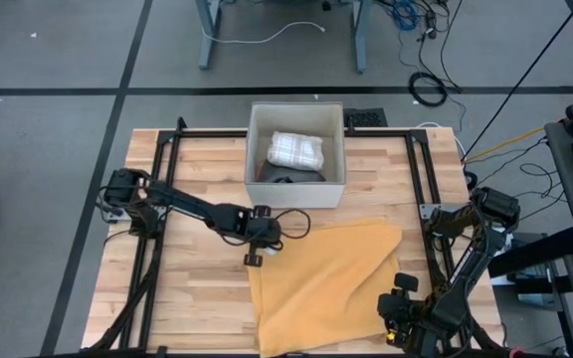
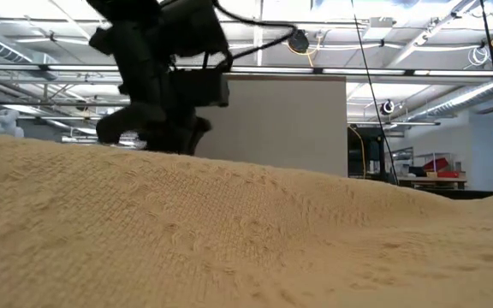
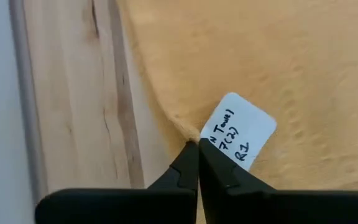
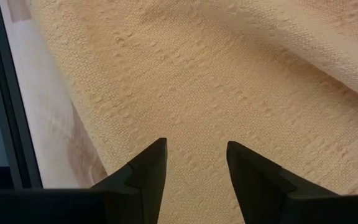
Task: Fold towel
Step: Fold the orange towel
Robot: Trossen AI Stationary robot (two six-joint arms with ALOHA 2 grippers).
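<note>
Yellow towel (image 1: 321, 283) lies spread, a bit rumpled, on the wooden table (image 1: 187, 308), in front of the open box (image 1: 295, 155), which holds another folded checked cloth (image 1: 296, 150). Left gripper (image 3: 197, 146) is clenched on the towel's edge at its far-left corner, right beside a white tag (image 3: 240, 130) with handwriting; the pinch looks thin, just the hem. Right gripper (image 4: 196, 152) hovers over the towel near its front-right edge, jaws apart, holding nothing.

Towel looks light, soft and limp with a coarse waffle weave, so it should drape and sag, not hold shape. Weave gives decent friction, and slip looks unlikely if a full fold of cloth is caught. Best holds are corners or hems; the right side likely needs the matching front corner, pinched low against the table so both corners lift together.
</note>
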